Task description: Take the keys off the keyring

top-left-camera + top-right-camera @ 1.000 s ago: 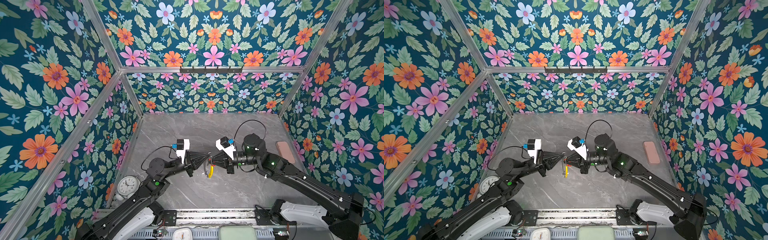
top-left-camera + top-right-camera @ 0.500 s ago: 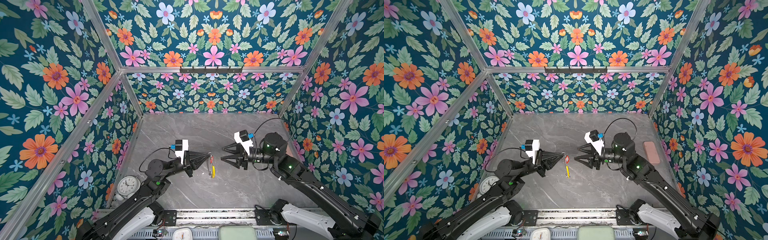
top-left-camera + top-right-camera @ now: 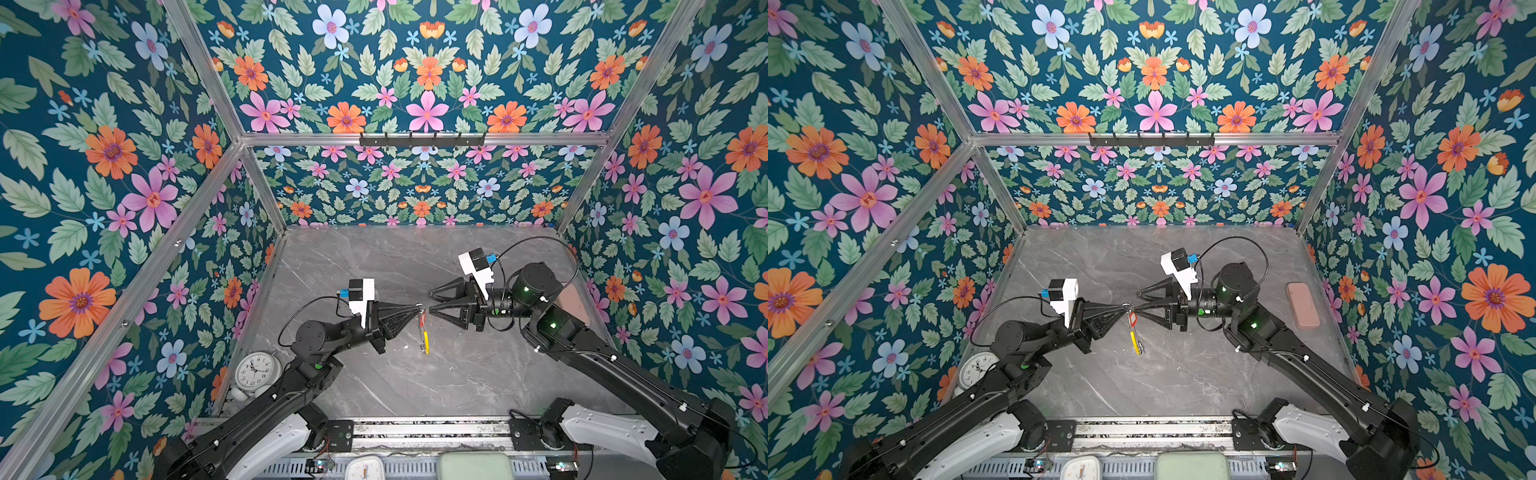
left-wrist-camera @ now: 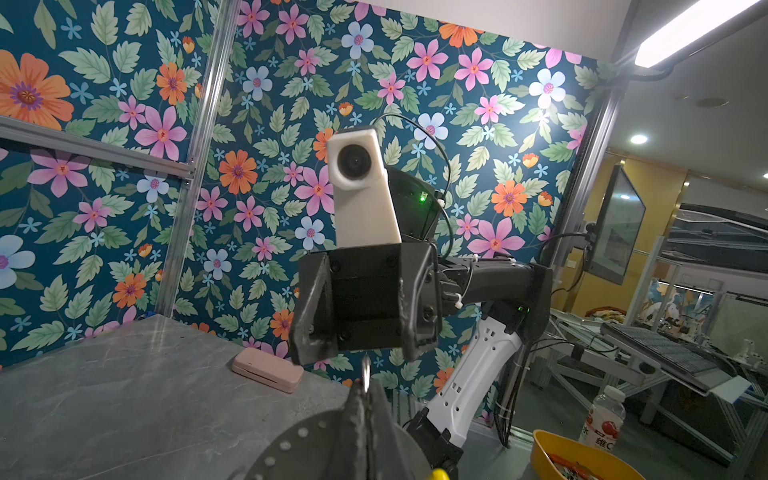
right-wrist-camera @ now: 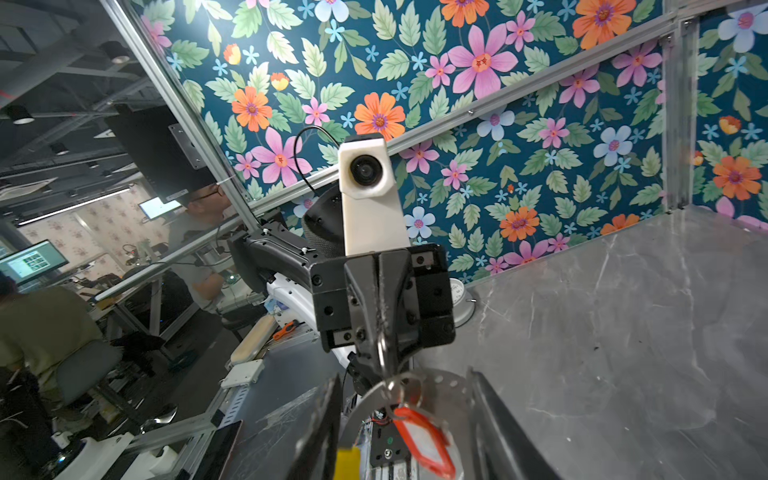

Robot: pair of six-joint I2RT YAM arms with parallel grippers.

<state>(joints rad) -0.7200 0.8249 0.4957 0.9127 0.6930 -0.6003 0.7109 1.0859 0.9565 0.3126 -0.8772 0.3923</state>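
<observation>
The keyring [image 3: 424, 332] hangs from my left gripper [image 3: 419, 308], which is shut on its top; a metal loop [image 4: 365, 371] sticks out of the closed jaws. The yellow section [image 3: 1134, 341] points down at the table. One of the keys shows by its red tag [image 3: 1133, 319] just under the grip. My right gripper [image 3: 430, 301] faces the left one, open, tips close to the ring. In the right wrist view the red tag [image 5: 419, 440] and yellow section [image 5: 347, 463] lie between its fingers [image 5: 326, 424].
A round white clock [image 3: 254, 370] stands at the table's left edge beside the left arm. A pink case [image 3: 1302, 305] lies at the right edge behind the right arm. A black hook rail [image 3: 422, 140] runs along the back wall.
The right gripper, shut at the keyring a second ago, opened and drew back to the right, then came in again around the ring. The left gripper kept its hold.
</observation>
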